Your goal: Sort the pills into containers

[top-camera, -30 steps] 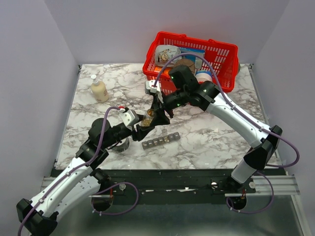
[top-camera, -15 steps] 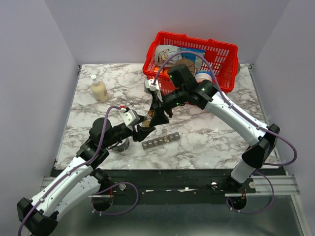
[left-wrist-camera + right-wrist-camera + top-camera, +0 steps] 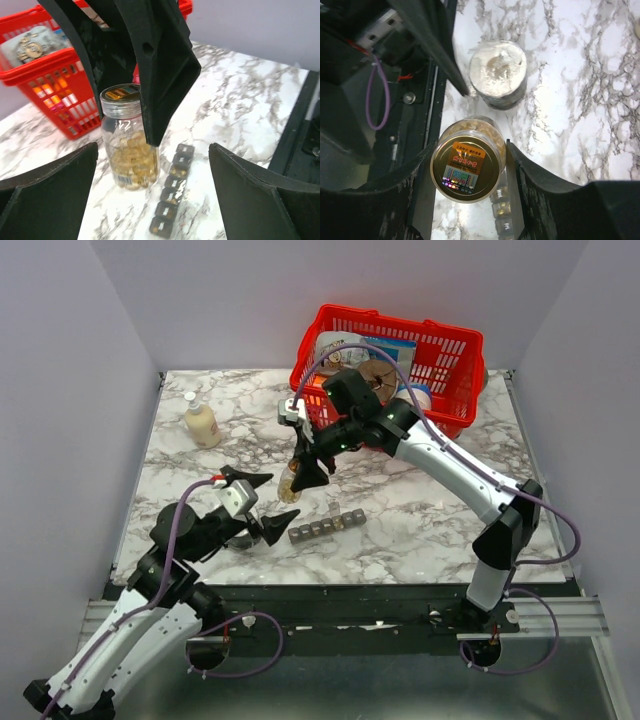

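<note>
A clear bottle (image 3: 129, 145) with a gold lid (image 3: 468, 165) is held upright, full of tan-yellow pills (image 3: 132, 160). My right gripper (image 3: 468, 167) is shut on it at the lid, coming down from above (image 3: 297, 478). The dark grey strip of containers (image 3: 327, 526) lies just right of the bottle (image 3: 172, 187), and some compartments show bits inside. My left gripper (image 3: 268, 505) is open wide, near and to the left of the bottle, its fingers (image 3: 50, 195) apart from it. The bottle hangs well above the marble.
A red mesh basket (image 3: 455, 375) with packets stands at the back. A cream pump bottle (image 3: 201, 421) stands at the back left. A short dark jar with a white crinkled top (image 3: 497, 75) sits by the left arm. The table's near edge runs close in front of the organiser.
My left gripper has opened, let go of the bottle and drawn back toward the near left. The right gripper keeps the bottle and has shifted slightly left.
</note>
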`<state>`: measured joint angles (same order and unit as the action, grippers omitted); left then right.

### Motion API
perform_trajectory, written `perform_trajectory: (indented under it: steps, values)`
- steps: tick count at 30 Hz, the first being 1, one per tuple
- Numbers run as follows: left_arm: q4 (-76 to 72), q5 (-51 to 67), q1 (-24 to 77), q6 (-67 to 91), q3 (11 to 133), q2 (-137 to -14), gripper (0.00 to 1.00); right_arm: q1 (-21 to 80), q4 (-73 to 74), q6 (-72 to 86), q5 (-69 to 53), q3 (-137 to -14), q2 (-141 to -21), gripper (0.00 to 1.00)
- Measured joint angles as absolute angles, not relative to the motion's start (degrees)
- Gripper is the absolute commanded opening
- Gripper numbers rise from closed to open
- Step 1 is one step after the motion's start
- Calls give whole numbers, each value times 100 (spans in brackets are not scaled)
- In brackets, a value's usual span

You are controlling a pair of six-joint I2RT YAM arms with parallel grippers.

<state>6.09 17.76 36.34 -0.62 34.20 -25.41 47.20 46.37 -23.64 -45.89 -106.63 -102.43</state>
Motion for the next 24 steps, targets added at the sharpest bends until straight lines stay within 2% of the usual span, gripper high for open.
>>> perform_trajectory:
  steps: [5,9,15,24]
  values:
    - [1671,969,3632,-464,3710,-1951,99,4720,4355,-2209,-4066,-10923,-10707,17]
    - [2287,-97,3632,-786,3959,-1297,99,4720,4040,-1944,-3476,-11688,-11550,18]
    - [2735,-1682,3634,-1035,4001,-694,99,4768,3577,-1629,-2443,-13098,-13056,26]
    - [2930,-2451,3634,-996,3719,-298,99,4921,3039,-1588,-1546,-13493,-13990,32]
